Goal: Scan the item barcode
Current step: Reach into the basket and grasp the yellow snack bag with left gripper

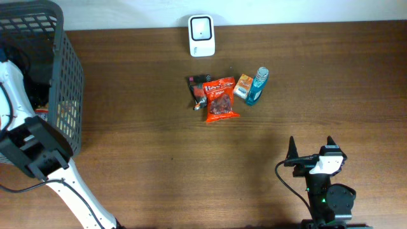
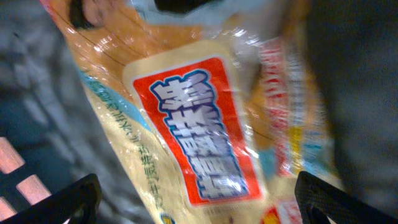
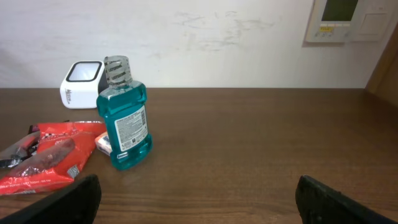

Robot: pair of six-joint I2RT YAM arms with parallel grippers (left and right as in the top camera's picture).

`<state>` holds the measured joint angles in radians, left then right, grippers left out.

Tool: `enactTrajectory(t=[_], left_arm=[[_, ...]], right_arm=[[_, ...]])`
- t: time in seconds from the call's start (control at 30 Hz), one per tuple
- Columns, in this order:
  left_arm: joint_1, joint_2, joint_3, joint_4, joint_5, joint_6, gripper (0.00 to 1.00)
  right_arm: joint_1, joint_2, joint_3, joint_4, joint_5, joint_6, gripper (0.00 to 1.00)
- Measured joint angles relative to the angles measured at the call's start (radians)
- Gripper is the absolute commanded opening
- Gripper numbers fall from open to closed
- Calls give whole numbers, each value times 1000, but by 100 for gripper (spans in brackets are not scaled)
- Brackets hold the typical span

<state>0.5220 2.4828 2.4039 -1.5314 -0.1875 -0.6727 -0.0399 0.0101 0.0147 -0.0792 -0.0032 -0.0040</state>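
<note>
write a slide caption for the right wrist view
Open right gripper facing an upright mouthwash bottle, a red snack bag and the white scanner

Glossy orange packet (image 2: 199, 130), red label, lies slantwise, apparently in the basket (image 1: 71, 83); white scanner (image 1: 201, 35) stands well apart.

Even, soft overhead light; blurred, dim left-wrist close-up with glare on packet (image 2: 186, 124).

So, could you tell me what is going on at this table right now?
The left claw is down in the grey basket, open just above an orange packet with a red label, not yet gripping it. The right claw sits open and idle at the near edge of the table. A red snack bag and a blue bottle lie near the white scanner; nothing is being scanned.
</note>
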Motion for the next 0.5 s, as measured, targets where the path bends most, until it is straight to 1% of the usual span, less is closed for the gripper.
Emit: enactTrajectory(t=[0.1, 0.13, 0.17, 0.23, 0.27, 0.3, 0.33, 0.37, 0.43, 0.5], left_arm=[[3, 0, -97, 87, 32, 0, 99], [4, -9, -123, 121, 42, 0, 98], [6, -24, -160, 168, 50, 0, 92], [6, -35, -222, 245, 56, 0, 64], [5, -51, -251, 276, 56, 3, 46], [5, -63, -277, 300, 57, 3, 30], [2, -71, -289, 311, 56, 4, 24], [2, -77, -293, 310, 55, 2, 15], [2, -82, -293, 306, 55, 6, 0], [2, -86, -277, 288, 57, 5, 0]], right_arm=[[0, 0, 0, 0, 0, 0, 98], [0, 0, 0, 0, 0, 0, 98], [0, 0, 0, 0, 0, 0, 98], [0, 0, 0, 0, 0, 1, 98], [0, 0, 0, 0, 0, 0, 98], [0, 0, 0, 0, 0, 0, 98], [0, 0, 0, 0, 0, 1, 98], [0, 0, 0, 0, 0, 0, 98], [0, 0, 0, 0, 0, 0, 98], [0, 0, 0, 0, 0, 1, 98]])
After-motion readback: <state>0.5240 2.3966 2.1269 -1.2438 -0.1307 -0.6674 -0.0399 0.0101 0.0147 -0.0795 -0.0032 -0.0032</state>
